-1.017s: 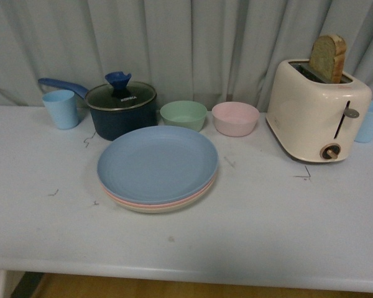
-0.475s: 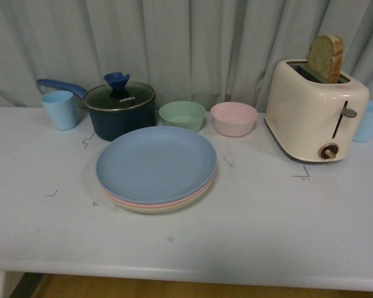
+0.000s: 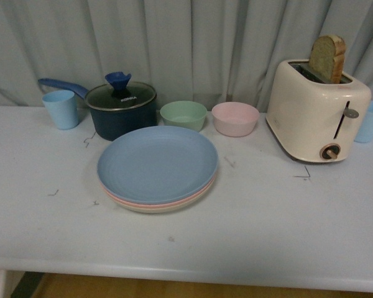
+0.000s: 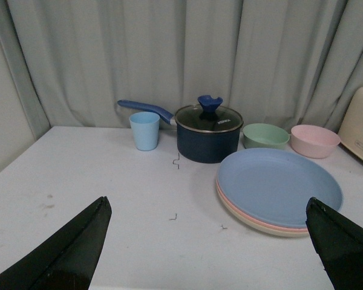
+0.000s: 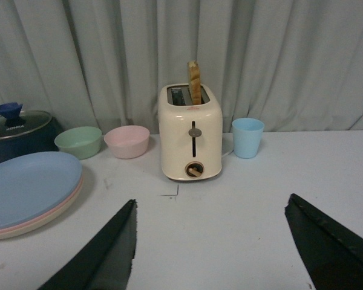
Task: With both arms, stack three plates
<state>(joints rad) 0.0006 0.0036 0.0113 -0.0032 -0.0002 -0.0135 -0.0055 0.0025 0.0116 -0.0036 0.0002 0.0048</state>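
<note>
The three plates sit in one stack at the table's middle: the light blue plate [image 3: 156,162] on top, the pink plate [image 3: 150,202] under it, the beige plate [image 3: 155,209] at the bottom. The stack also shows in the left wrist view [image 4: 278,184] and at the edge of the right wrist view [image 5: 30,187]. Neither arm shows in the front view. My left gripper [image 4: 209,208] is open and empty, pulled back from the stack. My right gripper [image 5: 212,205] is open and empty, facing the toaster.
Behind the stack stand a dark pot with a glass lid [image 3: 120,107], a green bowl [image 3: 183,114] and a pink bowl [image 3: 235,118]. A cream toaster holding bread [image 3: 317,108] is at right, with a blue cup [image 3: 60,108] far left and another [image 3: 368,121] far right.
The front view shifted slightly and came back. The plates and other objects have not moved.
</note>
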